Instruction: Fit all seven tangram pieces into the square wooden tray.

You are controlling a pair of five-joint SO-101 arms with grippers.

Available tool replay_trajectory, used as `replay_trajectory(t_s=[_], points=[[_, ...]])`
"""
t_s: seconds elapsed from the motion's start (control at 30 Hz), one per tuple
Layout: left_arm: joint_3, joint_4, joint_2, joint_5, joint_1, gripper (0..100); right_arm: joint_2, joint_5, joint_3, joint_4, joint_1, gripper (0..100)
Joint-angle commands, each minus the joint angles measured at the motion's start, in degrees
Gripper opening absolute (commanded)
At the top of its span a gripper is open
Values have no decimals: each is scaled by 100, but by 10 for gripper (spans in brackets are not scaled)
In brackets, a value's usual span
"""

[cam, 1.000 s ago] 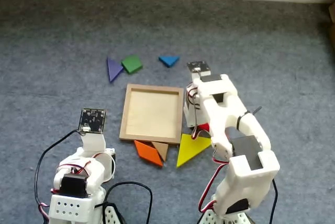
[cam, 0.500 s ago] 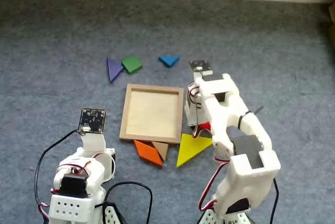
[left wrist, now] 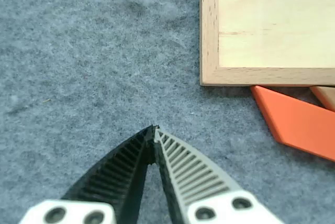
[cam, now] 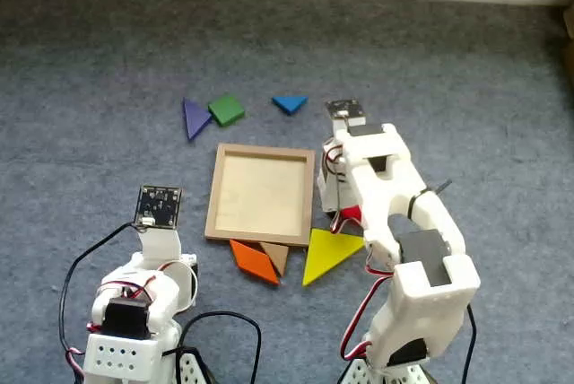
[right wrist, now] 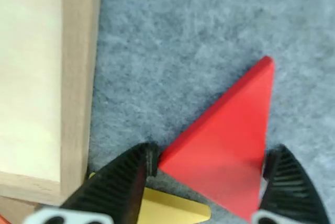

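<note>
High view: square wooden tray (cam: 263,150) on grey carpet (cam: 108,61). Purple triangle (cam: 194,117), green square (cam: 225,109) and blue triangle (cam: 289,104) lie beyond its far edge; orange parallelogram (cam: 253,259), tan triangle (cam: 276,257) and yellow triangle (cam: 327,252) at its near edge.
Left wrist view: left pincer (left wrist: 154,132) closed, holding nothing, near a tray corner.
Right wrist view: right pincer (right wrist: 212,157) spread wide astride red triangle (right wrist: 230,130), beside the tray rim
</note>
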Motion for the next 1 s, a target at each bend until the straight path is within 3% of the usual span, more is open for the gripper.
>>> replay_trajectory(t_s=[0.0, 0.47, 0.67, 0.97], points=[[110, 35, -154, -18, -66, 7, -40, -26, -321, -171, 154, 228], [110, 35, -154, -18, -66, 7, -110, 237, -374, 163, 127, 205], [110, 35, -154, -18, -66, 7, -840, 229, -479, 233, 92, 205], [110, 35, -154, -18, -66, 7, -1244, 202, -488, 242, -620, 205]])
